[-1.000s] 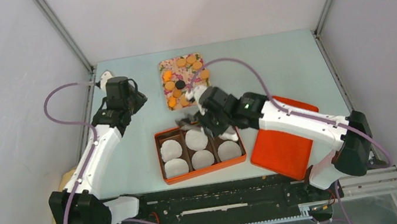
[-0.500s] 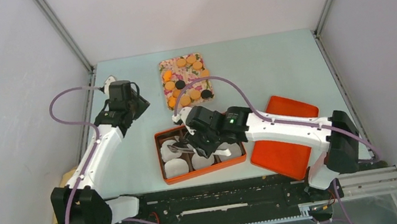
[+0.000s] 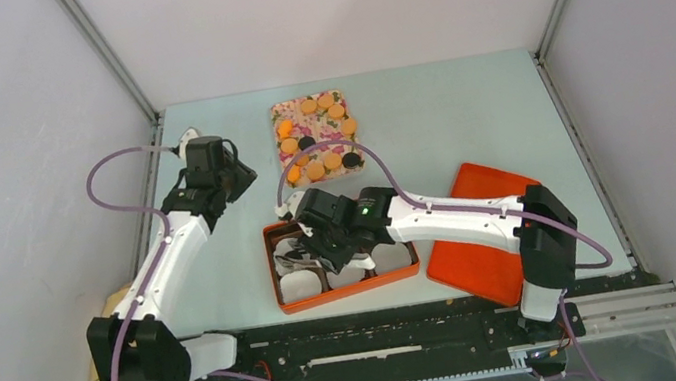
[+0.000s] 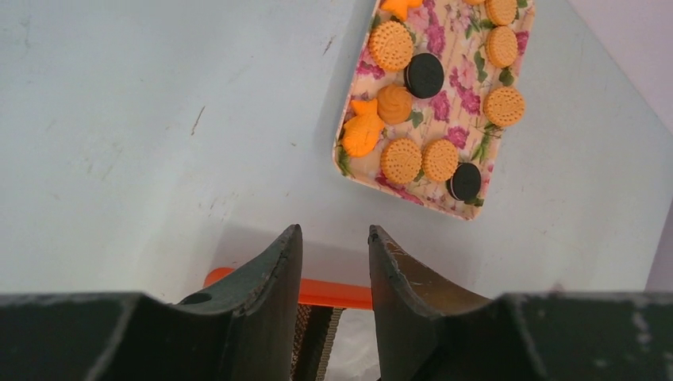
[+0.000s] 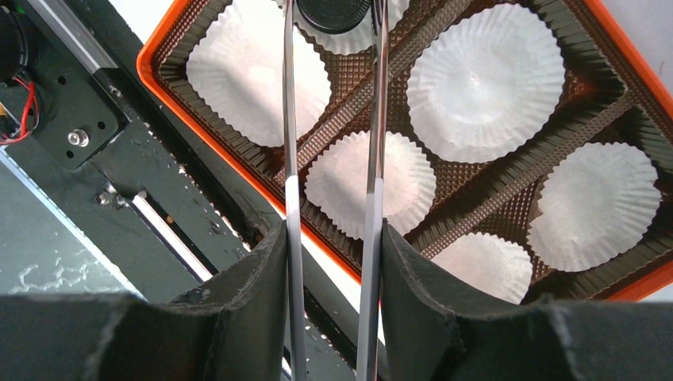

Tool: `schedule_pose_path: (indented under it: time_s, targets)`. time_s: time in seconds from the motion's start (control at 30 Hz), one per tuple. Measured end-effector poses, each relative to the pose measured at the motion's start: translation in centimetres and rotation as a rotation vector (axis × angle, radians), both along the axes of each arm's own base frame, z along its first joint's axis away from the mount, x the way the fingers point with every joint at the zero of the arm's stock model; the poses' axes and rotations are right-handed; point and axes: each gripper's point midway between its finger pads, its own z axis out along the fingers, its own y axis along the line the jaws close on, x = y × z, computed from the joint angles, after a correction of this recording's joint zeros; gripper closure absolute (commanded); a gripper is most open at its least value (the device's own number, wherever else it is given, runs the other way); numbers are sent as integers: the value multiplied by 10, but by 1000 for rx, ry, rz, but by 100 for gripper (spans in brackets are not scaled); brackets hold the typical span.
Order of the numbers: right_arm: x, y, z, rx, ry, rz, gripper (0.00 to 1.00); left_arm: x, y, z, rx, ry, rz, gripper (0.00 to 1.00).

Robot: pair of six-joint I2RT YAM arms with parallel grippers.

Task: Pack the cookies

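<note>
The right gripper (image 5: 333,232) has its fingers pressed in on a pair of thin metal tongs (image 5: 290,159), whose long blades run straight out ahead of the fingers. At the far tips the blades pinch one black cookie (image 5: 332,14) by its rim. It is a round disc, so it has no long axis to speak of; its broad dark face is turned back toward the wrist, and part of it is cut off by the edge of the view. It sits over one of the white fluted paper cups (image 5: 486,79), though I cannot tell whether it touches the paper. Below and around the blades lies the orange box (image 5: 148,65) with its brown dividers, and I count six cups, one to each compartment. Out to the right of these fingers an orange lid (image 3: 478,240) lies flat on the pale worktop (image 3: 465,121). The left gripper (image 4: 333,234) hangs above the worktop with its fingers spread and nothing between them. Ahead of them and off to the right lies a flowered tray (image 4: 460,111) carrying the other cookies (image 4: 401,160), all lying flat: six tan rounds with dotted rims in full sight, two black rounds, one orange swirl and two orange star shapes, one of which is clipped by the edge of the view.
</note>
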Motion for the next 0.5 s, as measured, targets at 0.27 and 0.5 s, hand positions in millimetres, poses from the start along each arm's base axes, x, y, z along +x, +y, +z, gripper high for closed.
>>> schedule_pose_path:
  time_s: [0.27,0.5]
  targets:
    - [12,7,16,22,-55,-14,75,6,-9,-2,-24,-6,-39,59]
    - [14,10,3,-12,-45,-15,59,4,-10,-9,-26,9,-45,58]
